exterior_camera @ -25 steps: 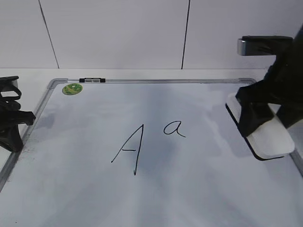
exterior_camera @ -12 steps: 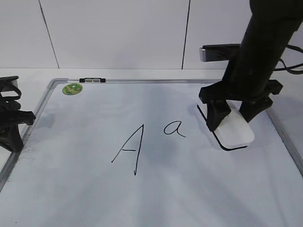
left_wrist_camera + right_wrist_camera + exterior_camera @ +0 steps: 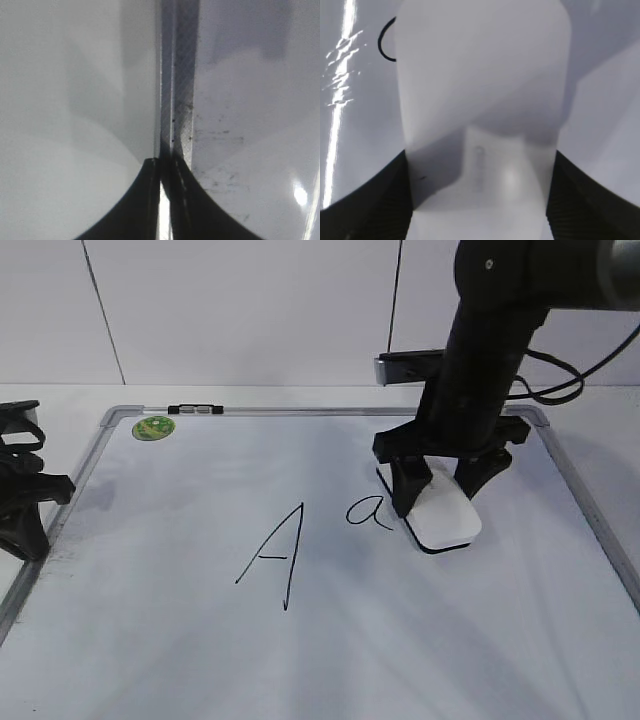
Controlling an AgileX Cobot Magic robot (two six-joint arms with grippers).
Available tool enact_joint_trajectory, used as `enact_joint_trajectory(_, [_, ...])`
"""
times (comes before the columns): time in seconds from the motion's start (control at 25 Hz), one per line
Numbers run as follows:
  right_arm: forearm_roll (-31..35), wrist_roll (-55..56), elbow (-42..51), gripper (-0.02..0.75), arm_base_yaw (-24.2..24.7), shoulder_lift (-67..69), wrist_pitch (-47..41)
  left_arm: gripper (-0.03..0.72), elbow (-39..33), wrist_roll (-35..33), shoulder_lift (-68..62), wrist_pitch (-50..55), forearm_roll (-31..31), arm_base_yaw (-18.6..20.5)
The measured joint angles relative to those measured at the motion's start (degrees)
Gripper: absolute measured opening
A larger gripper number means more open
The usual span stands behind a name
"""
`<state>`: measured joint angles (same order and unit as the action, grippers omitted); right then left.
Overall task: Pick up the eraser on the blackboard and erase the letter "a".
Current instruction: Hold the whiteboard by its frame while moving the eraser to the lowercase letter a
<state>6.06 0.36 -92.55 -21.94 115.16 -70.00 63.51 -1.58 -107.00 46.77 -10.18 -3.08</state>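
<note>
Your right gripper (image 3: 440, 502) clamps the eraser (image 3: 445, 518) beside the "a" (image 3: 368, 512); overshoot smears the "A" (image 3: 272, 558). Left gripper (image 3: 165, 200) shut, empty.

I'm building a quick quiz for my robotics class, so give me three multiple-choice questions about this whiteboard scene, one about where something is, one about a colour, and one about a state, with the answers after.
1. Where is the eraser relative to the letter "a"?
A. Just right of it
B. Left of the capital "A"
C. Off the blackboard

2. What colour is the round sticker near the board's far left corner?
A. Red
B. Green
C. Blue

3. What is the right gripper doing?
A. Hanging open with nothing in it
B. Holding a marker
C. Clamped on the eraser

Answers:
1 A, the exterior view shows the eraser down by the letter's right edge, with the letter unwiped.
2 B, the sticker is plainly green.
3 C, the right wrist view shows its fingers on both sides of the white block.
</note>
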Motion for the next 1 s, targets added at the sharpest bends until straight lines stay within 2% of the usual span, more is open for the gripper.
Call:
enact_joint_trajectory(0.52, [-0.65,0.0,-7.79,0.558,-1.4,6.7,0.0,0.015,0.0,0.0,0.0,0.0,-0.1,0.0])
enact_joint_trajectory(1.0, [-0.96,0.0,-8.72,0.558,-1.4,10.19,0.0,0.015,0.0,0.0,0.0,0.0,-0.1,0.0])
